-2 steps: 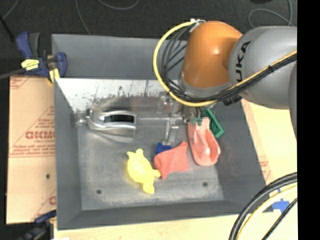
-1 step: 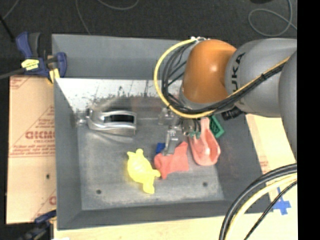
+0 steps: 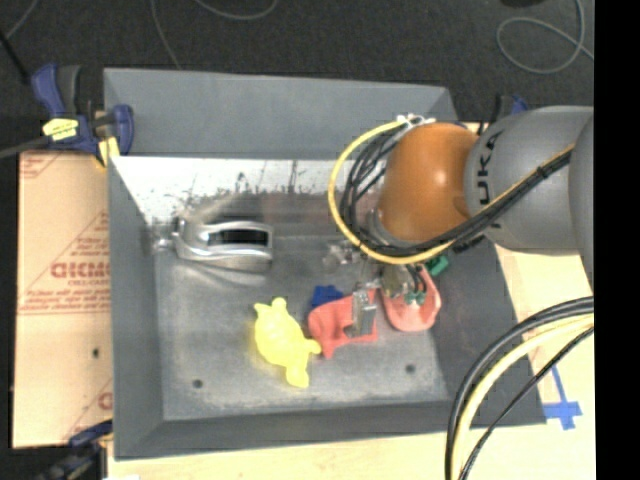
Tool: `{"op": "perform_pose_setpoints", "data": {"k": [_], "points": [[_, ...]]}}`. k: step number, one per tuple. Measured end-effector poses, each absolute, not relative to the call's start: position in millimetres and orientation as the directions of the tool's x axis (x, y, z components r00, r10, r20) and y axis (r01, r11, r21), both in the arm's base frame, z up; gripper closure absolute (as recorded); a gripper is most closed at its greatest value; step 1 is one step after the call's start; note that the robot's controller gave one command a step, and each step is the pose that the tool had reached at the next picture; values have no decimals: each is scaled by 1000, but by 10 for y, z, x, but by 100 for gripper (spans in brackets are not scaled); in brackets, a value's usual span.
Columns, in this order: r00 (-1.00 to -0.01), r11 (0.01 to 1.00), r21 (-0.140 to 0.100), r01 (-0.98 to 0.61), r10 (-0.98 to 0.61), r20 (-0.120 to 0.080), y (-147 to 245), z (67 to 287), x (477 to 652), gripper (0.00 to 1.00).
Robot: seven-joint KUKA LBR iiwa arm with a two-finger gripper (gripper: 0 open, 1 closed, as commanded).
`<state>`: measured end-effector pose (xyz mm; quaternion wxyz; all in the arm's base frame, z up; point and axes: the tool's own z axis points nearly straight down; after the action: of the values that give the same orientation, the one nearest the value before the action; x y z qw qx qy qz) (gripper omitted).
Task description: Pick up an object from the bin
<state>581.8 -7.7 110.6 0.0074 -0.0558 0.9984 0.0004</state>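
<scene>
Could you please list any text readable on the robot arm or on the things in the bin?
"UKA": on the grey arm link, beside the orange cover; any letter before it is hidden.
On the yellow toy, the red piece and the silver object: none readable.

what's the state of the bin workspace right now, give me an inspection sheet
surface: grey metal bin, scuffed along its back wall
job's things: red soft piece mid-floor under the gripper; blue piece just behind it; pink thing to its right
clutter: yellow toy close beside the red piece on the left; silver metal tool at the back left, apart
grippers: gripper low at the red piece; a hold is not confirmed
cables: black and yellow loops round the wrist; more cables arc past the front right corner
surroundings: dark mat with thin wires behind the bin
</scene>
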Motion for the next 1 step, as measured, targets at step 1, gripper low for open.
{"op": "perform_pose_setpoints", "data": {"k": [1], "points": [[-986, 986, 0, -164, -164, -9, 155, 712, 5904, 100]]}}
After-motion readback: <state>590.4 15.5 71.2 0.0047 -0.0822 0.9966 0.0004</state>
